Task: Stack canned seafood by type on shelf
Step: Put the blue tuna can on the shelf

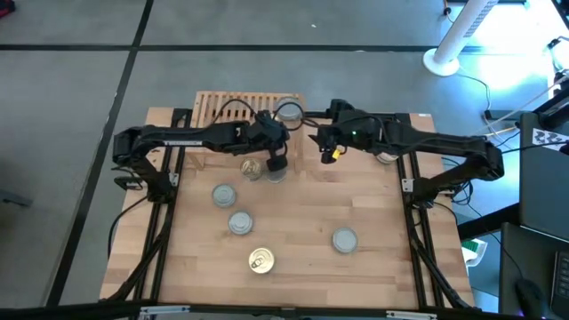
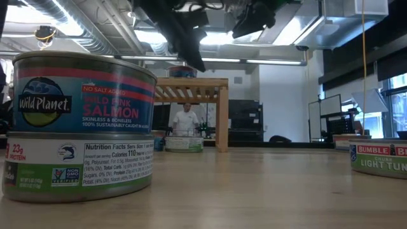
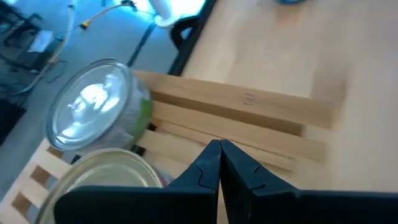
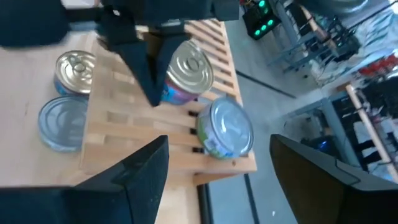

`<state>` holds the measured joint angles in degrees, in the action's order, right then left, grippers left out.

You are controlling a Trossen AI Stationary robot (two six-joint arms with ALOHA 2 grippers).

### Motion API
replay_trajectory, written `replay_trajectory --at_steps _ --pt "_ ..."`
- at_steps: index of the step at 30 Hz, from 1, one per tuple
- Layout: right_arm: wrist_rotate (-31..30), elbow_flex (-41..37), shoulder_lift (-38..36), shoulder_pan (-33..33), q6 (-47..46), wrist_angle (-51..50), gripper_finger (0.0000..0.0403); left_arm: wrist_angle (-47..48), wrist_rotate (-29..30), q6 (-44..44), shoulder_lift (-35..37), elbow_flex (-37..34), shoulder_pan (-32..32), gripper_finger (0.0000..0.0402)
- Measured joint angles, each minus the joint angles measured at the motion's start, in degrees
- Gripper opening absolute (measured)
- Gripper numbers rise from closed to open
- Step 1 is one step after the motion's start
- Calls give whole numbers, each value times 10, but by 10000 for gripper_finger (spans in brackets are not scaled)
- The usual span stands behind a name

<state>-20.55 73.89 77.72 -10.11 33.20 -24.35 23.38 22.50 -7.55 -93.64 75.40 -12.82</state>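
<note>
Pale wooden bench (image 1: 302, 222), slatted light-wood shelf (image 4: 205, 46) at far edge. Left tool (image 3: 220, 163) pinched shut, empty, above shelf beside gold-lidded tin (image 4: 189, 68) and silver-lidded tin (image 4: 225, 134); right tool (image 4: 217, 171) spread wide nearby. Placing apparently done; next, fetching silver-lidded tin (image 1: 344, 239).

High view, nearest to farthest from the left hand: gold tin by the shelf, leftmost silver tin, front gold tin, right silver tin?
1. Gold tin by the shelf: on the table just left of the left hand, in front of the shelf.
2. Leftmost silver tin: towards the front left.
3 and 4. Front gold tin and right silver tin: too close to call.
</note>
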Motion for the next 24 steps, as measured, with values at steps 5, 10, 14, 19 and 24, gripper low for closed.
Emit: replay_trajectory --at_steps 5,10,14,19,24 --pt "0 0 -5 0 -20 -35 276 -12 21 2 -7 0 -13 5" --pt "6 0 -5 0 -25 -69 276 -2 40 11 -5 0 -20 5" --pt "6 0 -4 0 -52 -83 276 25 71 10 -5 0 -24 5" --pt "7 0 -4 0 -61 -107 276 57 80 13 -5 0 -34 5" --pt "46 0 -4 0 -90 -123 276 67 87 13 -5 0 -51 5"
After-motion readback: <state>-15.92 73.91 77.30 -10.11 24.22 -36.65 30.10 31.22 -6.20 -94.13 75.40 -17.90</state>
